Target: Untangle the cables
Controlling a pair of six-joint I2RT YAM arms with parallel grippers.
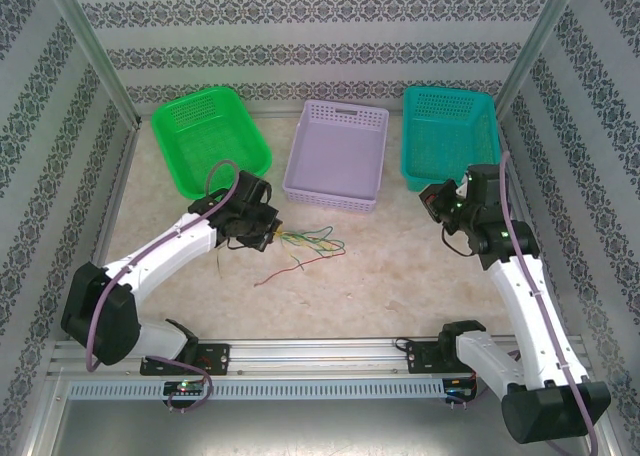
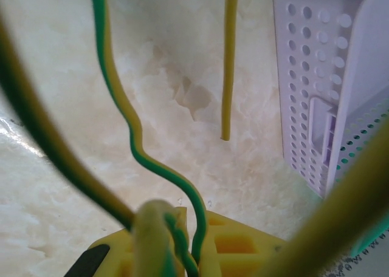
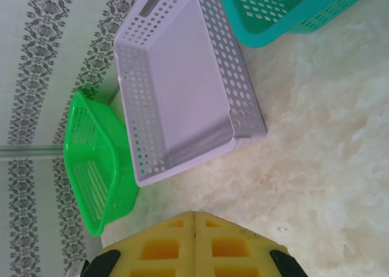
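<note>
The pale marble-look table is walled in by patterned panels. Three baskets stand in a row along its far side: a green basket on the left, a lilac basket in the middle and a teal basket on the right, each with nothing inside. The left arm reaches in from the near left corner towards the middle. The right arm rises from the near right and bends back to just in front of the teal basket. The left gripper sits low, just before the lilac basket's near left corner, its yellow pads clamped on the cables. The right gripper is closed on nothing, pads pressed together, raised above bare table and well apart from the cables. The cables fan out rightward from the left gripper over the table, in front of the lilac basket. A green-yellow cable curls up from between the pads, a yellow cable ends free beside it, and a red cable lies nearest the arms' bases.
</note>
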